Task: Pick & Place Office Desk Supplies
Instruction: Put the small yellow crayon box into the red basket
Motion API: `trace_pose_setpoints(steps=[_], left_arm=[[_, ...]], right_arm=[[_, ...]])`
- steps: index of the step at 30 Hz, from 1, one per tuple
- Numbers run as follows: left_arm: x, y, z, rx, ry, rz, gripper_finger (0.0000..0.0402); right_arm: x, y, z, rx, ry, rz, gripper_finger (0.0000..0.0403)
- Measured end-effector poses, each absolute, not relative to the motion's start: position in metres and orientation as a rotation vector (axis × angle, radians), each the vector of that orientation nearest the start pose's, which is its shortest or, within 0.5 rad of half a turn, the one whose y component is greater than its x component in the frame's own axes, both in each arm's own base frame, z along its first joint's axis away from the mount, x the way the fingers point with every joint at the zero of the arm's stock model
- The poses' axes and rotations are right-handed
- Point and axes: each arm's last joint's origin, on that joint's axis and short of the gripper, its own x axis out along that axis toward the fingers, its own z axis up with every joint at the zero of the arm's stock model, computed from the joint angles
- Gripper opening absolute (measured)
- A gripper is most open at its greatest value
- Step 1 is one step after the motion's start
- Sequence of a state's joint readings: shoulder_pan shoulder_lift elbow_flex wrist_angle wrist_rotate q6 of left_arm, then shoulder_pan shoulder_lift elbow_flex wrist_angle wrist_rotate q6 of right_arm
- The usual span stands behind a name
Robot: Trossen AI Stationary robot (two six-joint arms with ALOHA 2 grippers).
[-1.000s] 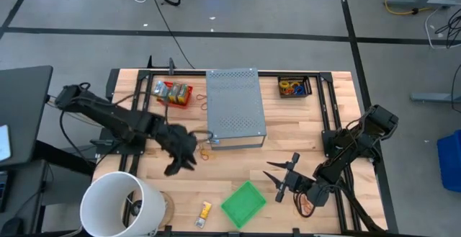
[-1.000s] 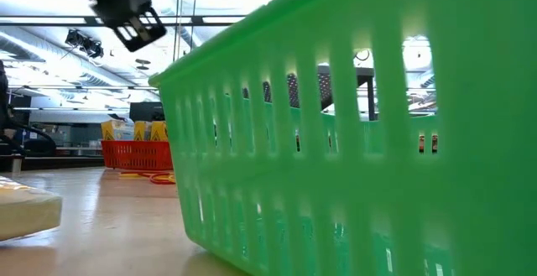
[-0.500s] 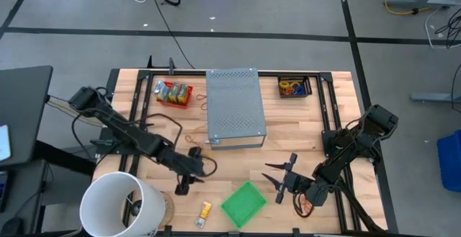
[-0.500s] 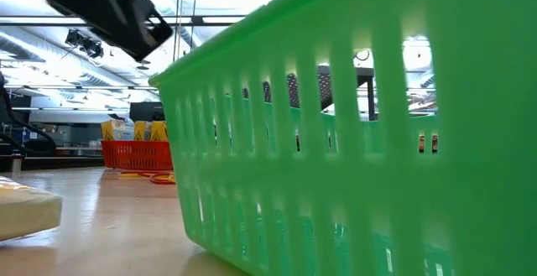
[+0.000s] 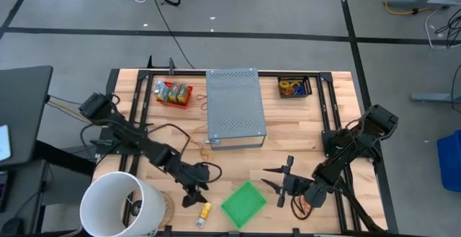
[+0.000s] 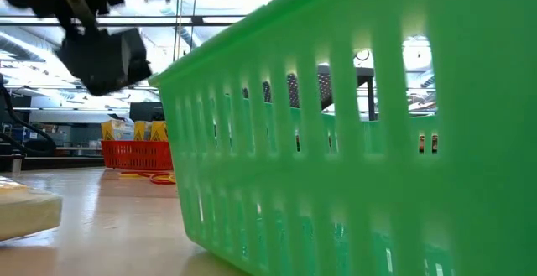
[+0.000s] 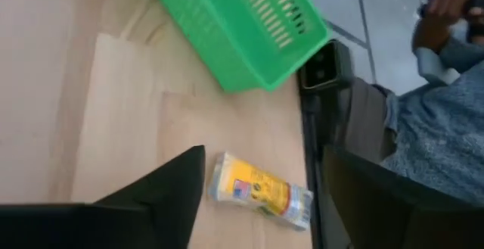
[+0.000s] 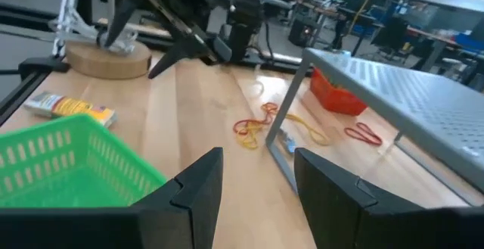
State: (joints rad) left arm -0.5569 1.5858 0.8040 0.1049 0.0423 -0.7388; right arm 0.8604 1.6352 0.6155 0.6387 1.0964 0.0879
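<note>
Yellow packet (image 7: pixel 259 192) lies flat on the wooden table (image 5: pixel 238 161) near the front edge, just beside the green basket (image 5: pixel 243 202). The left gripper (image 5: pixel 194 194) hangs right over it with its fingers spread apart and nothing between them. It looks light, soft and a bit slick, so I'd pinch it across the narrow middle rather than at the crimped ends. The right gripper (image 5: pixel 283 179) waits on the other side of the basket, partly open and empty. Loose rubber bands (image 8: pixel 253 126) lie farther back.
</note>
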Motion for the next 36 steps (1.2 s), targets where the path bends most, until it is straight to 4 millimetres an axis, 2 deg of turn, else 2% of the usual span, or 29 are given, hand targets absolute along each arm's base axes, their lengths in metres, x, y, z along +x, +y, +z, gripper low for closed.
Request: trace_pose_setpoints(steps=[4,10,17,23,27,33,36], left_arm=[[0.274,-0.175,0.159,-0.570,0.840,-0.269,0.0287],[0.282,-0.193,0.150,-0.584,0.858,-0.259,0.0288],[0.291,-0.226,0.143,-0.439,0.961,-0.441,0.0288],[0.296,-0.241,0.147,-0.352,0.958,-0.523,0.0272],[0.291,-0.247,0.148,-0.286,0.942,-0.568,0.0212],[0.286,-0.250,0.145,-0.188,0.934,-0.572,0.0028],[0.286,-0.249,0.144,-0.167,0.938,-0.541,0.0007]], right_arm=[[0.208,0.205,0.157,-0.242,0.217,-0.232,0.0172],[0.207,0.205,0.155,-0.264,0.231,-0.231,0.0172],[0.207,0.204,0.154,-0.283,0.242,-0.236,0.0172],[0.207,0.204,0.154,-0.284,0.241,-0.237,0.0172],[0.207,0.204,0.154,-0.283,0.239,-0.237,0.0172],[0.207,0.204,0.155,-0.281,0.238,-0.237,0.0172],[0.207,0.204,0.155,-0.282,0.238,-0.237,0.0172]])
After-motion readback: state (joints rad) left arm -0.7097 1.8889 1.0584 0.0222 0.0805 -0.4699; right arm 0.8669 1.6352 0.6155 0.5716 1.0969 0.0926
